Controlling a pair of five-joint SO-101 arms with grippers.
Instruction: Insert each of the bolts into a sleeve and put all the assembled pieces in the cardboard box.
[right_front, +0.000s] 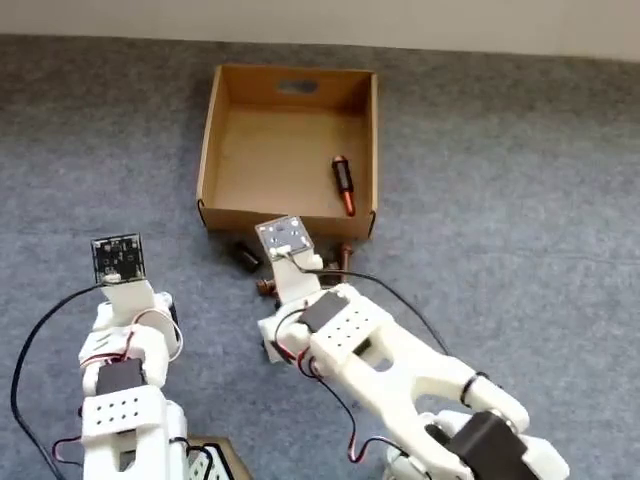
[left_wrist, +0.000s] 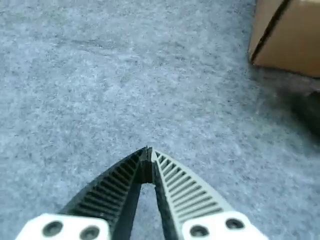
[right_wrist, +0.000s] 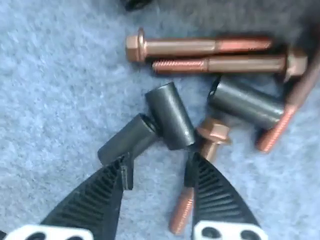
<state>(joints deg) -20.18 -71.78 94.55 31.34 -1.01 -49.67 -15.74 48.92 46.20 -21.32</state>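
Observation:
My right gripper is open and low over a heap of parts on the grey carpet. Three dark sleeves lie there: one just ahead of the gap, one against a fingertip, one farther off. Several copper bolts lie among them, two side by side, and one runs under the other finger. This heap sits just in front of the cardboard box. Inside the box lies one bolt in a sleeve. My left gripper is shut on nothing over bare carpet.
The left arm stands to the left of the heap, the right arm reaches over it. A corner of the box and a blurred dark object lie ahead of my left gripper. Grey carpet spreads all around.

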